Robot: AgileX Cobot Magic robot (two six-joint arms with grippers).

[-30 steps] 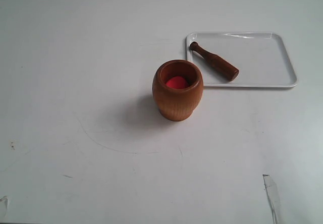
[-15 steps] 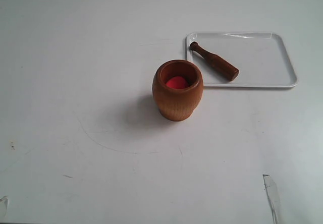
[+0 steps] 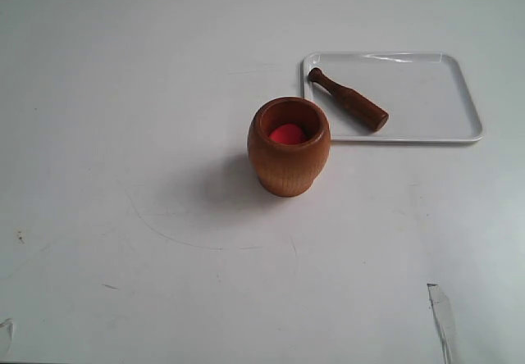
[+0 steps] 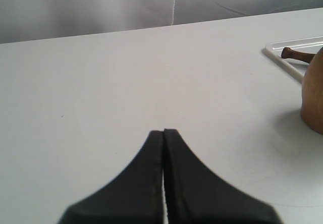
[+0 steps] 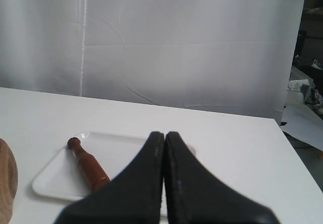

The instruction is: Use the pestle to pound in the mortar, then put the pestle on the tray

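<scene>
The light brown wooden mortar (image 3: 289, 146) stands upright near the table's middle, a red ball (image 3: 288, 134) inside it. Behind it to the right lies the glossy white tray (image 3: 435, 93), and the dark brown pestle (image 3: 348, 98) rests on the tray's left part, knob end toward the far left corner. Neither arm appears in the exterior view. My left gripper (image 4: 164, 131) is shut and empty, well away from the mortar (image 4: 314, 95). My right gripper (image 5: 164, 133) is shut and empty too, held back from the tray (image 5: 55, 176) and the pestle (image 5: 89, 164).
The white table (image 3: 123, 93) carries faint scuff marks and a strip of tape (image 3: 441, 311) near the front right. A white curtain (image 5: 192, 42) hangs behind the table's far edge.
</scene>
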